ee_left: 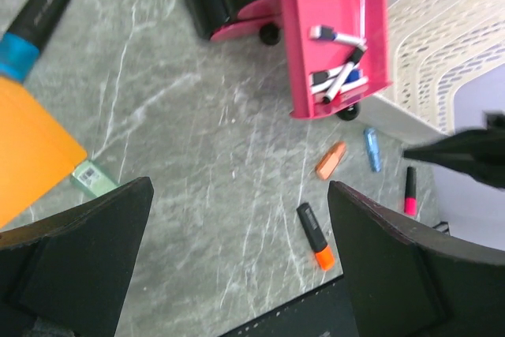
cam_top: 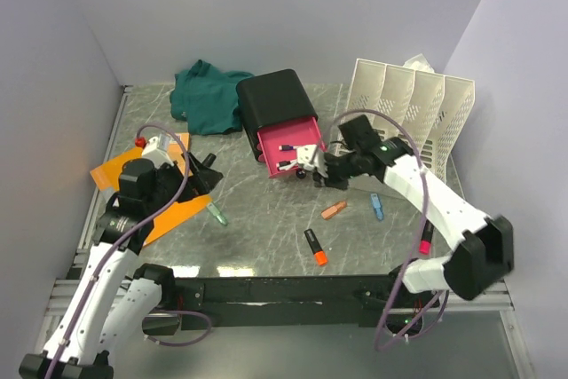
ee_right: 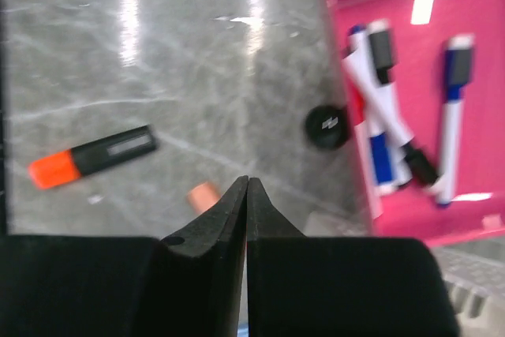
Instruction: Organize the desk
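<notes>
**Loose pens go in the pink drawer**

Your R gripper (ee_right: pixel 248 195) is pinched shut on nothing, just beside the pink drawer (cam_top: pixel 288 146). Your L gripper (ee_left: pixel 241 195) hangs wide open over the desk (cam_top: pixel 266 219), which lies under both arms. Next, I think: open R, drop straight onto the orange pen (cam_top: pixel 334 210) and grab its middle. The drawer stands open w/ a few white markers (ee_right: pixel 379 108) inside.

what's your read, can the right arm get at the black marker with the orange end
Probably yes: the marker lies alone on bare desk near the right pincer, with nothing over or against it. The pincer is shut, so it must open first.
</notes>
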Robot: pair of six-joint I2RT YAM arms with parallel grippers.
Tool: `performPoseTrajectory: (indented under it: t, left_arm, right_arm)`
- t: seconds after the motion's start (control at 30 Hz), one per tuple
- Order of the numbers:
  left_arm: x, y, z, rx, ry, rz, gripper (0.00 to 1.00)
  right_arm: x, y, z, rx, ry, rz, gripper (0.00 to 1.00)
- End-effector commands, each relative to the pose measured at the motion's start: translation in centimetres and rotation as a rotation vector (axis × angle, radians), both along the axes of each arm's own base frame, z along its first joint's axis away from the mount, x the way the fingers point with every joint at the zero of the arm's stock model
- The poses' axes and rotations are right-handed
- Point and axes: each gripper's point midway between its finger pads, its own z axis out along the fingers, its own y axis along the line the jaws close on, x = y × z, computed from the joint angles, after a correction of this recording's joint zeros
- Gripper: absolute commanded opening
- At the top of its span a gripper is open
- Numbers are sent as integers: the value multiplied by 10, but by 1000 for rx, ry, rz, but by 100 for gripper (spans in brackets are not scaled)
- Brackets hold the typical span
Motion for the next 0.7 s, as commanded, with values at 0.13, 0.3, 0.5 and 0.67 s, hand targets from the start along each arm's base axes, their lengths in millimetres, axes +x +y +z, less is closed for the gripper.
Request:
performPoseTrajectory:
  t: [0.13, 0.3, 0.5, 0.67]
  left_arm:
    - [-6, 8, 24, -31, -140, 47, 99]
    - [-9, 8, 26, -20, -152, 34, 99]
    - [2, -5, 19, -35, -96, -22, 99]
    - [6, -11, 18, -42, -81, -53, 100]
  right_arm:
    - [60, 30, -7, -96, -166, -28, 3]
    - [69, 15, -20, -191, -174, -80, 3]
    - [89, 16, -36, -214, -206, -137, 3]
    - [135, 36, -20, -152, -275, -264, 4]
